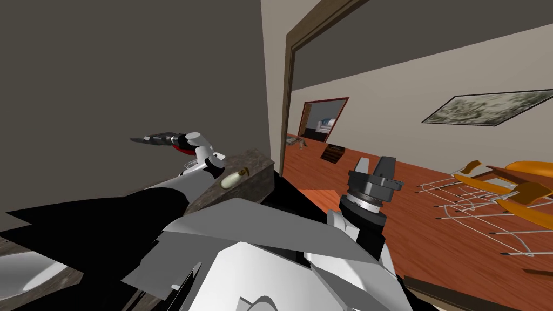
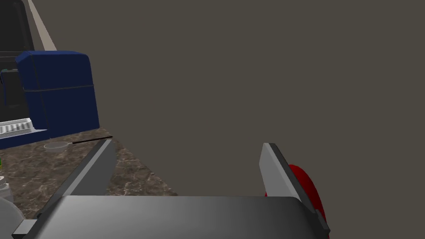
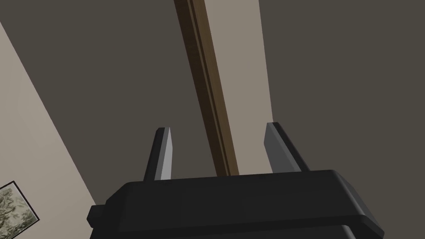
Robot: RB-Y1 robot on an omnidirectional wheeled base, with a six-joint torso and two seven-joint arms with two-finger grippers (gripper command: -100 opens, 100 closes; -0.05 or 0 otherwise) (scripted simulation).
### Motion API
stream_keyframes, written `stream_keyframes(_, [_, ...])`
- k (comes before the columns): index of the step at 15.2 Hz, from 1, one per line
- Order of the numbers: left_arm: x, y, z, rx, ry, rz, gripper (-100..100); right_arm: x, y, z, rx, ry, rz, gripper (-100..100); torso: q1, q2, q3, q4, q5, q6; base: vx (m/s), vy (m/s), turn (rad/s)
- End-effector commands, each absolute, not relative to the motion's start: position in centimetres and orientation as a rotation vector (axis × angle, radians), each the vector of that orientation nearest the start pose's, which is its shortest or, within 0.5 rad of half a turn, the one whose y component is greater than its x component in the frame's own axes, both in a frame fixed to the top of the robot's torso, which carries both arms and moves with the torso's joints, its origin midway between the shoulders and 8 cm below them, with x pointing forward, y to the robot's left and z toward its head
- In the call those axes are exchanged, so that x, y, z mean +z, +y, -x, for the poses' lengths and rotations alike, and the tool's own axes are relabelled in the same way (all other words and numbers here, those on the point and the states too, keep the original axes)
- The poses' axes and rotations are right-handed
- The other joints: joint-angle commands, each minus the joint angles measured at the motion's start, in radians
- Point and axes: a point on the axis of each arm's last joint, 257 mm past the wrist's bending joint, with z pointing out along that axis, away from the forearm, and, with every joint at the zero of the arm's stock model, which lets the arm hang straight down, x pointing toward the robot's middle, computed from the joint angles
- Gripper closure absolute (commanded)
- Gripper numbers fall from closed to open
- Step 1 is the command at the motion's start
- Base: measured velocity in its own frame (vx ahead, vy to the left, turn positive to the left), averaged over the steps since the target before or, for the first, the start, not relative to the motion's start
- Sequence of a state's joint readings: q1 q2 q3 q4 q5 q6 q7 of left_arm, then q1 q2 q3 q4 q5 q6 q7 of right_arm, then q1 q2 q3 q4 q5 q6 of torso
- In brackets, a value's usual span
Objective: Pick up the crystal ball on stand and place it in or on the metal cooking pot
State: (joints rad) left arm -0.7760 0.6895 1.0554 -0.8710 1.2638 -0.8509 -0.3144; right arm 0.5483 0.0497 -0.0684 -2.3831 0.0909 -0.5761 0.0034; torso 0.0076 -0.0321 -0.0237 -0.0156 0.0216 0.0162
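Note:
My left arm reaches out over a brown marbled counter, close to a dark grey wall. Its gripper is open, with nothing between the fingers. A red rounded shape shows just behind one left finger. My right gripper is raised beside my chest and points upward, open and holding nothing. I cannot make out a crystal ball or a cooking pot. A cream oblong thing with a brownish tip lies on the counter near my left forearm.
On the counter, beyond the left fingers, stands a dark blue boxy appliance, with a small clear strainer with a thin black handle in front of it. A brown-framed doorway opens to my right onto a red-brown floor with orange chairs.

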Motion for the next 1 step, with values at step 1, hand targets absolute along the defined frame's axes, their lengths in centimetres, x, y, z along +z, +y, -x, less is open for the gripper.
stream_keyframes(1, [4.94, 83.69, -26.91, -0.995, -1.131, 0.942, -100, 6.74, -28.9, -30.28, 1.179, 0.541, -0.512, 0, 0.0, 0.0, 0.0, 0.0, 0.0, 0.0, 0.0, 0.0, 0.0])
